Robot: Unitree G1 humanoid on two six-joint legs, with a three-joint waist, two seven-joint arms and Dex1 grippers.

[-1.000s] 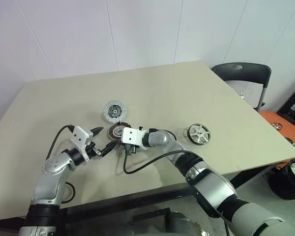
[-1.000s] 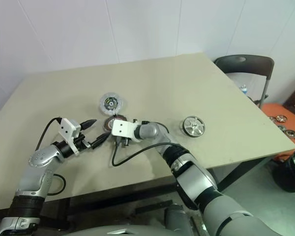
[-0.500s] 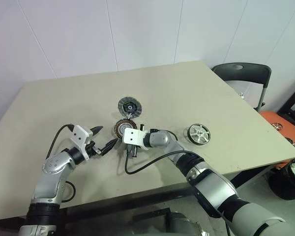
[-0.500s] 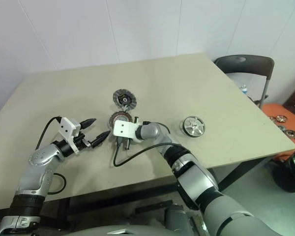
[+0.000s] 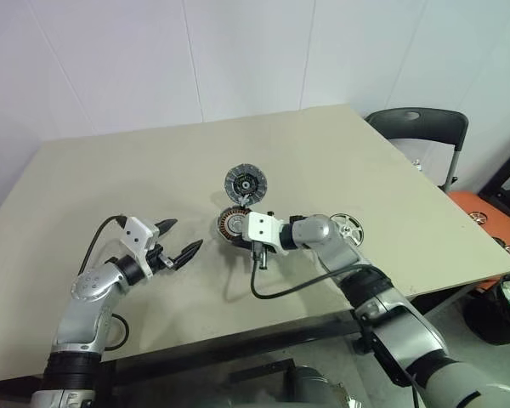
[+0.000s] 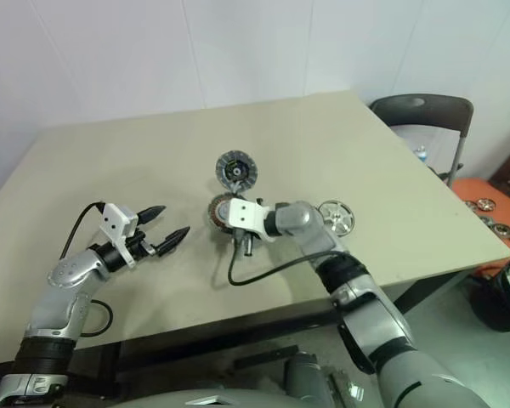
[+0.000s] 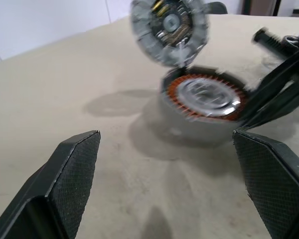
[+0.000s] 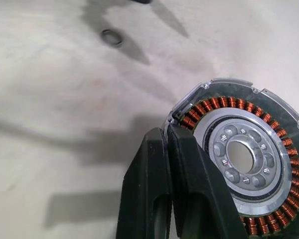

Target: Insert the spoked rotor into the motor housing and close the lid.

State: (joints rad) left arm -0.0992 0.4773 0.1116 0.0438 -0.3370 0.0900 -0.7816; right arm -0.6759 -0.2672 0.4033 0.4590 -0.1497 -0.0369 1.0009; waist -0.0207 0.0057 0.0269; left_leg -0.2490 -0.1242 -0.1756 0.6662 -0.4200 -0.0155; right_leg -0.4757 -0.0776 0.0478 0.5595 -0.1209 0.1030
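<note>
left gripper (image 5: pixel 184 240): fingers spread wide, holding nothing | right gripper (image 8: pixel 170 134): fingers pressed together at motor housing (image 8: pixel 239 159) rim

We see motor housing (image 5: pixel 235 226) mid-table (image 5: pixel 85 178), lid (image 5: pixel 245 182) just behind it, spoked rotor (image 5: pixel 347 226) to its right, tiny ring (image 8: pixel 110 37) near housing.

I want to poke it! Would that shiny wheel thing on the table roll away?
The spoked rotor lies flat on the table, so a poke would probably just slide it. It's round, so tipped onto its rim it likely rolls. Shiny metal: probably stiff and slippery.
</note>
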